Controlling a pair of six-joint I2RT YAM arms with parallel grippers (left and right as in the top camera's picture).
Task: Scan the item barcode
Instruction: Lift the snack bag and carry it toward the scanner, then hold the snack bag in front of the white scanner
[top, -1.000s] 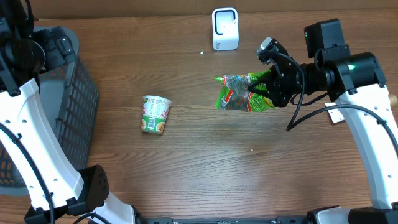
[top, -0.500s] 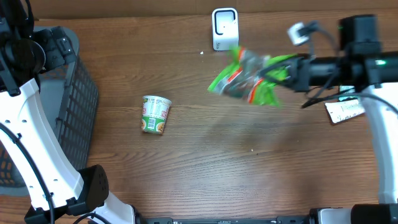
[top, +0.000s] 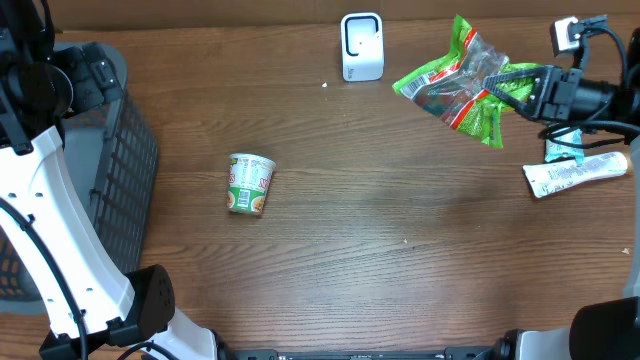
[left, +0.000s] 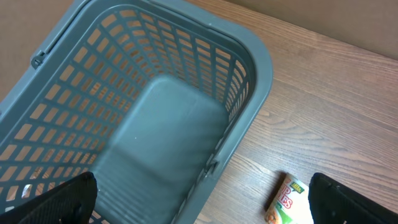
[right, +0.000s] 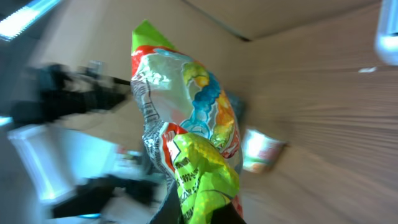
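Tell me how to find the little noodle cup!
Start at the big gray basket at the left edge of the table. To its right, alone on the bare wood, lies a small cup. It is the only round thing, green and white, unlike the crinkly bag and flat tube far right.

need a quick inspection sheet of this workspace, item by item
Surface: brown wood-grain table, no spills seen.
Job's things: crinkly green snack bag held in the air, right of the white boxy scanner.
Clutter: green-and-white paper cup on its side; white tube at right; grey plastic mesh basket at left.
End effectors: left end effector open above the basket; right end effector shut on the bag.
Cables: black cable at the right arm.
Surroundings: plain brown panel behind the table.
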